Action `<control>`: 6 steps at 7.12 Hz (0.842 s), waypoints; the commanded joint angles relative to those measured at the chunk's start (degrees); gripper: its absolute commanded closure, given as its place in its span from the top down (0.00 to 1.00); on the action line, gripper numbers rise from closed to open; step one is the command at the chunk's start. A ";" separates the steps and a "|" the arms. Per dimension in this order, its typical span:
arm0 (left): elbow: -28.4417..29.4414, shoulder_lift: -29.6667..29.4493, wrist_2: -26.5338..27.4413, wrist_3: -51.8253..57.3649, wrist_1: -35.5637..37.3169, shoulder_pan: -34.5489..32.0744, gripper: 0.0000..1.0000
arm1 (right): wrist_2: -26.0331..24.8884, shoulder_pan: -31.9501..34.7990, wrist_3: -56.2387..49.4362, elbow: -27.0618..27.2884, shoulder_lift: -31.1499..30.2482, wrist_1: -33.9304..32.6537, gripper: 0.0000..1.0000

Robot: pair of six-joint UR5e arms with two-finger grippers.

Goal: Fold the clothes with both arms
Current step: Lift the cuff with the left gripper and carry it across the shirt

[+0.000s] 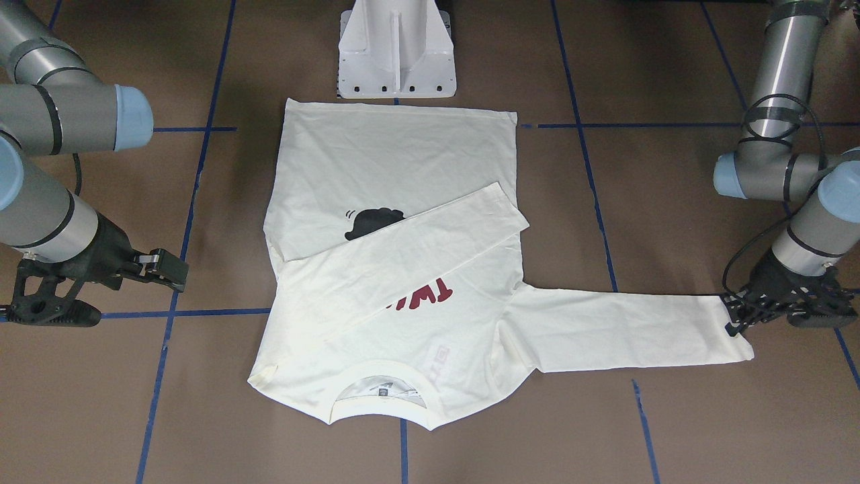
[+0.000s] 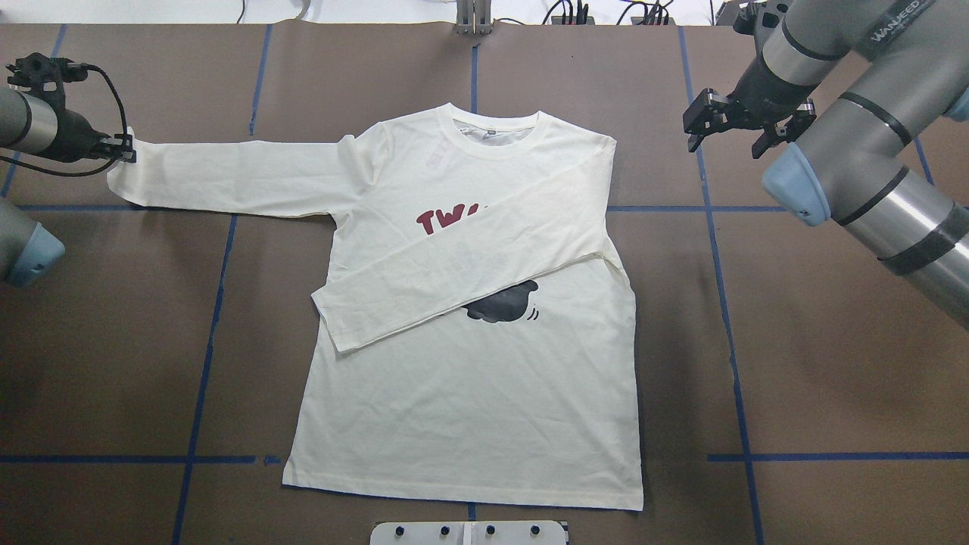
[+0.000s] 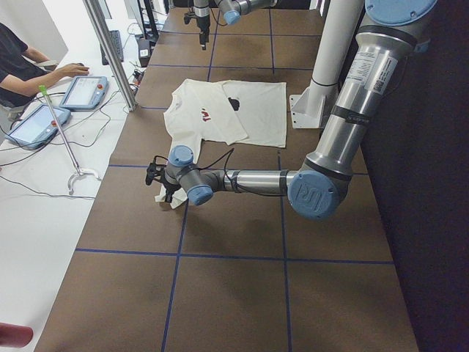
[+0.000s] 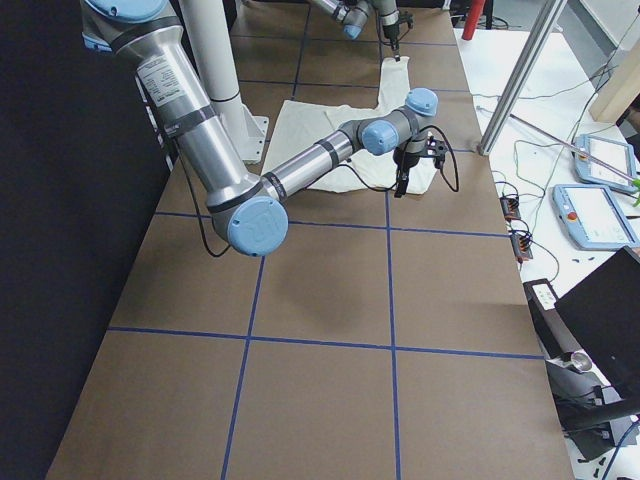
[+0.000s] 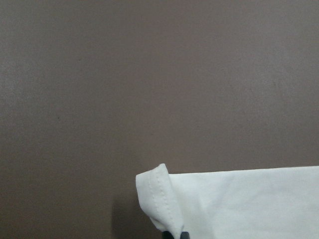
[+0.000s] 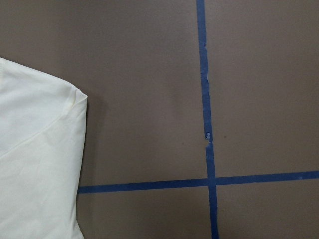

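Note:
The cream long-sleeved T-shirt [image 2: 469, 393] lies flat, print side up, with its collar [image 2: 500, 129] on the far side. One sleeve [image 2: 462, 272] is folded diagonally across the chest and covers part of the red lettering and the black cat. The other sleeve [image 2: 235, 178] stretches straight out to the side. My left gripper [image 2: 127, 149] is shut on that sleeve's cuff [image 5: 159, 199], low at the table; it also shows in the front view [image 1: 734, 319]. My right gripper [image 2: 738, 129] is open and empty, above the table beside the shirt's other shoulder [image 6: 45, 129].
The white pedestal base [image 1: 396, 50] stands just behind the shirt's hem. Blue tape lines [image 2: 727, 303] grid the brown table. An operator [image 3: 22, 70] with tablets sits beyond the table's far side, next to a metal post [image 3: 110, 55].

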 commanded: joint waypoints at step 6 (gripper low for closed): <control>-23.78 -24.58 5.87 -19.90 41.93 10.46 0.00 | -0.12 9.13 -20.92 0.60 -14.52 0.09 1.00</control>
